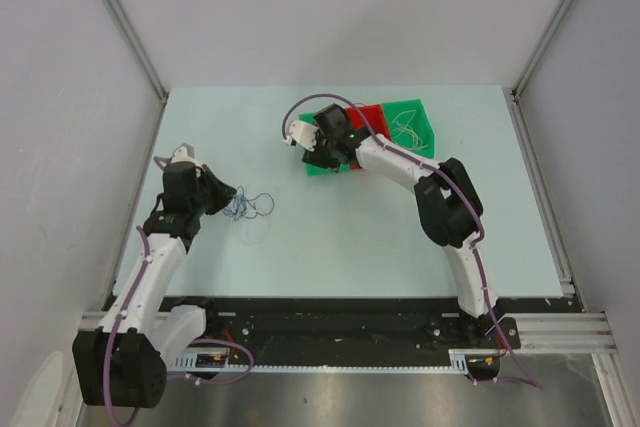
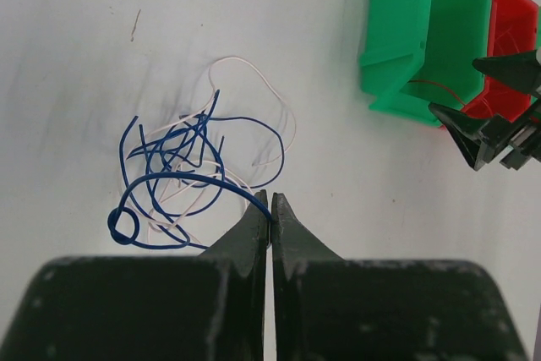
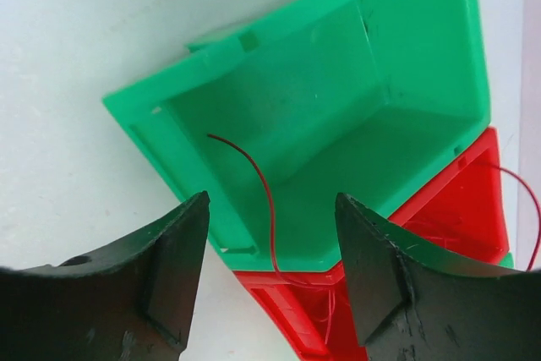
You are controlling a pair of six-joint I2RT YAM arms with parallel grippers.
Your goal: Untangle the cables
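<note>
A tangle of dark blue cable and whitish cable lies on the table, left of centre. My left gripper is shut on a strand of the blue cable at the tangle's edge. My right gripper is open over the bins, holding nothing. A red cable runs from the red bin up over the rim into the near green bin, between the open jaws.
A second green bin at the back right holds thin pale wires. The red bin sits between the two green bins. Metal frame posts stand at the table's back corners.
</note>
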